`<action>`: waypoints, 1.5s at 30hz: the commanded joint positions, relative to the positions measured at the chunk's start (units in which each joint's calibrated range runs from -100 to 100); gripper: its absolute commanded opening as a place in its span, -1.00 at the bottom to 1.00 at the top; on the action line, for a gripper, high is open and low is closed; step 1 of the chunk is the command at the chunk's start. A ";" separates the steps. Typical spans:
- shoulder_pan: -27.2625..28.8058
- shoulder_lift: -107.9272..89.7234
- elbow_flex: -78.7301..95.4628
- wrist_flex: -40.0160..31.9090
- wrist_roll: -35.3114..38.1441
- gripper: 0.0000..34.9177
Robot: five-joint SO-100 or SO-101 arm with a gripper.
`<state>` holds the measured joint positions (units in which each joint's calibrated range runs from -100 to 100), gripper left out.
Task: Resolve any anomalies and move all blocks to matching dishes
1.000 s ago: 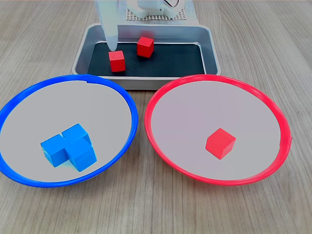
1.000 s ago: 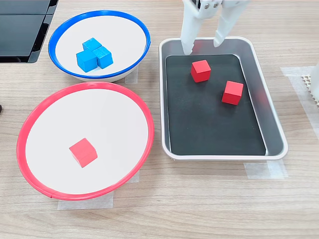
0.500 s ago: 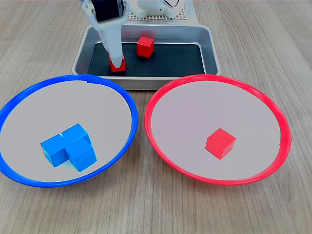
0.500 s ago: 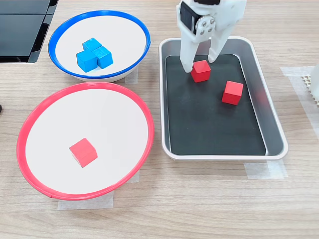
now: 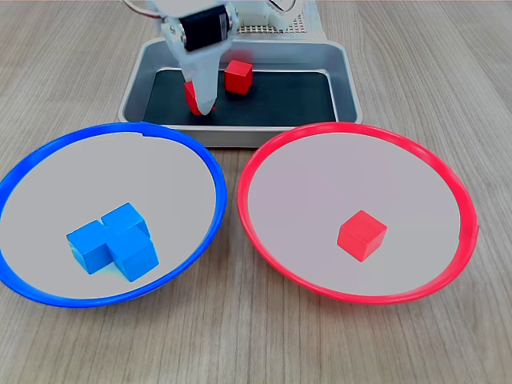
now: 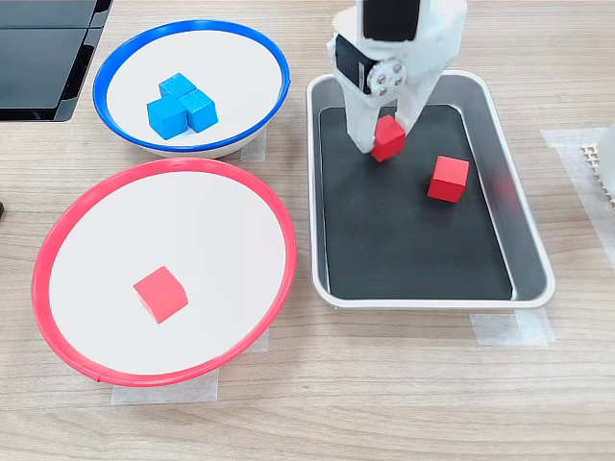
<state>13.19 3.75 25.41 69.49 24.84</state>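
Note:
In the silver tray [image 6: 423,300], my white gripper [image 6: 382,134] is down and shut on a red block [image 6: 391,141] at the tray's far left in the second exterior view. In the first exterior view the gripper [image 5: 202,102] hides most of that block [image 5: 190,94]. A second red block [image 6: 449,179] lies loose in the tray beside it [image 5: 238,77]. The red-rimmed dish [image 5: 352,128] holds one red block [image 5: 362,235]. Three blue blocks [image 5: 112,242] sit clustered in the blue-rimmed dish [image 5: 210,160].
The two dishes stand side by side in front of the tray [image 5: 240,133] in the first exterior view. A black flat object [image 6: 38,58] lies at the second exterior view's top left, and a white perforated part [image 6: 605,163] at its right edge.
The gripper came down from above the tray's end onto the nearer red block and closed its fingers on it. The block now looks slightly turned. Nothing else moved.

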 commanded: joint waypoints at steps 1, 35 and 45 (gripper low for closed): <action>-5.89 -3.45 -13.71 6.98 -4.64 -0.98; -7.12 -19.06 2.31 7.97 -2.64 -0.18; -0.53 -31.68 29.44 -5.57 -4.25 0.07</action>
<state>12.12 -24.47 51.09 66.07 23.76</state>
